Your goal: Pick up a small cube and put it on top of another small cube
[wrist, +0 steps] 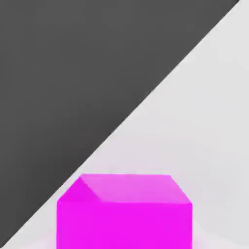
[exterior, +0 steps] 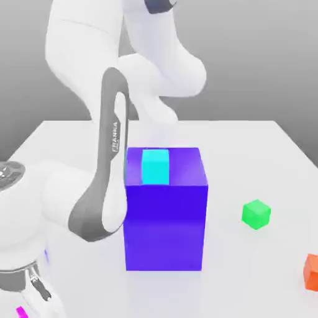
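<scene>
Exterior view, landmark big blue-violet block (exterior: pixel 163 227): cyan cube on its top; green cube (exterior: pixel 256 214) and orange cube (exterior: pixel 312 272) to the exterior view's right of it. Magenta cube (exterior: pixel 22 312) at the gripper, left of block, mostly hidden; hand view shows its top and one side large. Jaws narrow; can't tell if gripping.

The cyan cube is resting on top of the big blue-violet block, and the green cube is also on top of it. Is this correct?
Not the green cube: the exterior view shows it on the table. The cyan cube is on the block.
</scene>
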Tool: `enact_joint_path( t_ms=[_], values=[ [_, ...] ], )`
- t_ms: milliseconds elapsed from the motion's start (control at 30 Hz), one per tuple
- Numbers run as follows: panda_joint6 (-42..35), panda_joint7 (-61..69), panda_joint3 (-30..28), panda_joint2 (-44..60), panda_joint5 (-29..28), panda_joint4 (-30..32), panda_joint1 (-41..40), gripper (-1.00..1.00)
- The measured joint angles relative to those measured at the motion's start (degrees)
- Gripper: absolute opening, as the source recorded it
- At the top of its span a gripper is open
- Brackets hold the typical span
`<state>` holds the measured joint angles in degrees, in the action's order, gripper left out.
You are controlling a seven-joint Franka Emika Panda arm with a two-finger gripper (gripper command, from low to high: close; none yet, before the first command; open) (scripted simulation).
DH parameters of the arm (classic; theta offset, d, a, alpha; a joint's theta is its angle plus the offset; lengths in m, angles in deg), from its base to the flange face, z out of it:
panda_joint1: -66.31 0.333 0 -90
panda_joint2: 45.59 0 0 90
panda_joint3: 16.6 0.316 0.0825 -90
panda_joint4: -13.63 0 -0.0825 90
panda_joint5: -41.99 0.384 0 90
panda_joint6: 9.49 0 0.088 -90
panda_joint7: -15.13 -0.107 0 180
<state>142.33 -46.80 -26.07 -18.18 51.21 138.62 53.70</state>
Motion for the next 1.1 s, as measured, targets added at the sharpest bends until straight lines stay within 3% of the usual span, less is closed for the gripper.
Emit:
enact_joint_path(
  t_ms=[67, 400, 533, 733, 867, 967, 1000, 1100],
  values=[
    [-1.8, 0.8, 0.9, -4.0, -0.9, 2.0, 1.4, -1.0],
    [-0.3, 18.0, 17.8, -20.0, -0.1, 19.3, 12.2, -1.0],
    [0.3, 27.4, 24.8, -27.3, 2.1, 27.0, 23.1, -1.0],
    [1.5, 42.0, 30.7, -38.8, 4.0, 39.4, 38.0, -1.0],
    [8.5, 43.2, 34.2, -35.4, 0.0, 42.9, 40.3, -1.0],
    [14.4, 38.3, 34.0, -29.2, -7.5, 43.0, 38.4, -1.0],
    [16.3, 35.8, 33.2, -27.1, -11.1, 42.9, 38.5, 1.0],
    [16.3, 35.8, 33.2, -27.1, -11.1, 42.9, 37.3, 1.0]
  ],
)
